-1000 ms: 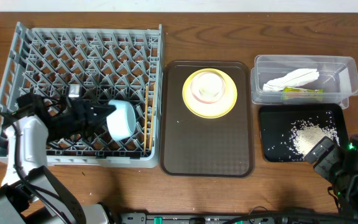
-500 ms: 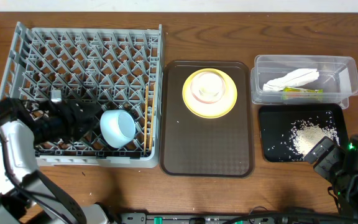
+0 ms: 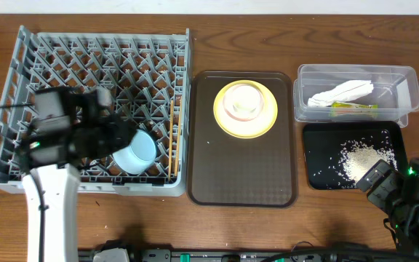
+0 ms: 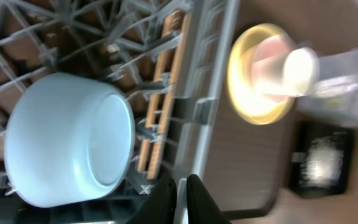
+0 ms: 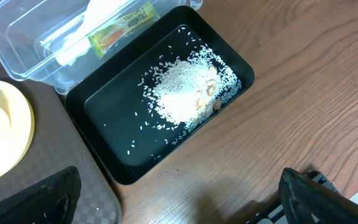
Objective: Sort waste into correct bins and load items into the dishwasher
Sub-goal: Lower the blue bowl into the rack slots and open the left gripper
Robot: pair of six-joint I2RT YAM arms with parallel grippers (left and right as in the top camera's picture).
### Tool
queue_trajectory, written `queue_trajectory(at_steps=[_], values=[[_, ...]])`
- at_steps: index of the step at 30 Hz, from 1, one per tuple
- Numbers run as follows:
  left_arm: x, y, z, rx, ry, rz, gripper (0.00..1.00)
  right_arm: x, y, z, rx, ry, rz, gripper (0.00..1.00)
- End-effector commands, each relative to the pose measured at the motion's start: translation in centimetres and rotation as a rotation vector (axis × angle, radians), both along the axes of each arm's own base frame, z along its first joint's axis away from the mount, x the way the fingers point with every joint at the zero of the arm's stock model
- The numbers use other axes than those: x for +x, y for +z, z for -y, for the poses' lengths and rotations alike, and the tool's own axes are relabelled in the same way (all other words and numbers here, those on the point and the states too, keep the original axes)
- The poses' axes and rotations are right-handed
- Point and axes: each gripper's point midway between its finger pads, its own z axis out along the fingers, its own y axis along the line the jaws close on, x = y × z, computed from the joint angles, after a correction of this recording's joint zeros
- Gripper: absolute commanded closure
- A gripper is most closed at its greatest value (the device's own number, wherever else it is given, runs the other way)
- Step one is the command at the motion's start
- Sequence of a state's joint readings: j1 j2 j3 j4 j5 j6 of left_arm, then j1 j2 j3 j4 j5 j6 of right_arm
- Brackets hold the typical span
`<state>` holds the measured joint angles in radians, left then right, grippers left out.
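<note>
rack (image 3: 100, 58) of grey pegs fills the left side, the biggest thing we see. our right gripper (image 5: 178, 176) hangs spread wide and empty near the black tray (image 5: 104, 124) holding the rice (image 5: 182, 93). the light blue bowl (image 4: 67, 140) lies on its side inside the rack, chopsticks (image 4: 157, 112) just beside it. our left gripper (image 4: 180, 183), tips pressed together on nothing, hovers near the bowl.
</note>
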<state>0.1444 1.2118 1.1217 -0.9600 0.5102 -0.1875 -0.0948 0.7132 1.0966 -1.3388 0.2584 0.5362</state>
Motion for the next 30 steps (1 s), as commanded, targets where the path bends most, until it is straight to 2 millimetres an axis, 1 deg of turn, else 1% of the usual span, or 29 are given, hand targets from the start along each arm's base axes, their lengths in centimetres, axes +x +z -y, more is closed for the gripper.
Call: queue_trajectory(at_steps=[1, 4, 10, 11, 13, 14, 15, 16, 18, 19, 21, 23, 24, 26, 27, 28, 30], values=[[0.4, -3.2, -2.1, 0.226, 0.075, -0.104, 0.89, -0.1, 0.1, 0.3, -0.011, -0.006, 0.0, 0.01], [0.7, -4.6, -1.5, 0.23, 0.048, -0.145, 0.88, -0.1, 0.1, 0.3, -0.011, -0.006, 0.0, 0.01], [1.0, -7.5, -1.5, 0.233, 0.035, -0.25, 0.87, -0.1, 0.1, 0.3, -0.011, -0.006, 0.0, 0.01], [0.9, -7.9, -1.7, 0.242, 0.037, -0.269, 0.87, -0.1, 0.1, 0.3, -0.011, -0.006, 0.0, 0.01], [0.2, -7.9, -2.5, 0.275, 0.091, -0.309, 0.87, -0.1, 0.1, 0.3, -0.011, -0.006, 0.0, 0.01], [-0.3, -7.5, -3.2, 0.304, 0.132, -0.329, 0.87, -0.1, 0.1, 0.3, -0.011, -0.006, 0.0, 0.01], [-0.7, -6.5, -3.9, 0.338, 0.169, -0.328, 0.87, -0.1, 0.1, 0.3, -0.011, -0.006, 0.0, 0.01], [-0.8, -4.9, -4.7, 0.37, 0.203, -0.301, 0.87, -0.1, 0.1, 0.3, -0.011, -0.006, 0.0, 0.01], [-0.9, -3.2, -5.1, 0.387, 0.233, -0.255, 0.87, -0.1, 0.1, 0.3, -0.011, -0.006, 0.0, 0.01], [-0.9, -1.7, -5.3, 0.392, 0.248, -0.21, 0.87, -0.1, 0.1, 0.3, -0.011, -0.006, 0.0, 0.01], [-1.0, 0.6, -5.5, 0.389, 0.273, -0.126, 0.86, -0.1, 0.1, 0.3, -0.011, -0.006, 0.0, 0.01], [-1.3, 1.9, -5.5, 0.378, 0.293, -0.071, 0.86, -0.1, 0.1, 0.3, -0.011, -0.006, 0.0, 0.01], [-1.4, 2.5, -5.4, 0.375, 0.296, -0.05, 0.84, -0.1, 0.1, 0.3, -0.011, -0.006, 0.0, 0.01], [-1.8, 3.3, -5.1, 0.361, 0.293, -0.015, 0.73, -0.1, 0.1, 0.3, -0.011, -0.006, 0.0, 0.01], [-2.0, 3.8, -4.3, 0.325, 0.27, 0.008, 0.69, -0.1, 0.1, 0.3, -0.011, -0.006, 0.0, 0.01], [-2.1, 3.9, -3.9, 0.312, 0.26, 0.013, 0.68, -0.1, 0.1, 0.3, -0.011, -0.006, 0.0, 0.01], [-2.2, 4.3, -2.4, 0.255, 0.214, 0.026, 0.59, -0.1, 0.1, 0.3, -0.011, -0.006, 0.0, 0.01]])
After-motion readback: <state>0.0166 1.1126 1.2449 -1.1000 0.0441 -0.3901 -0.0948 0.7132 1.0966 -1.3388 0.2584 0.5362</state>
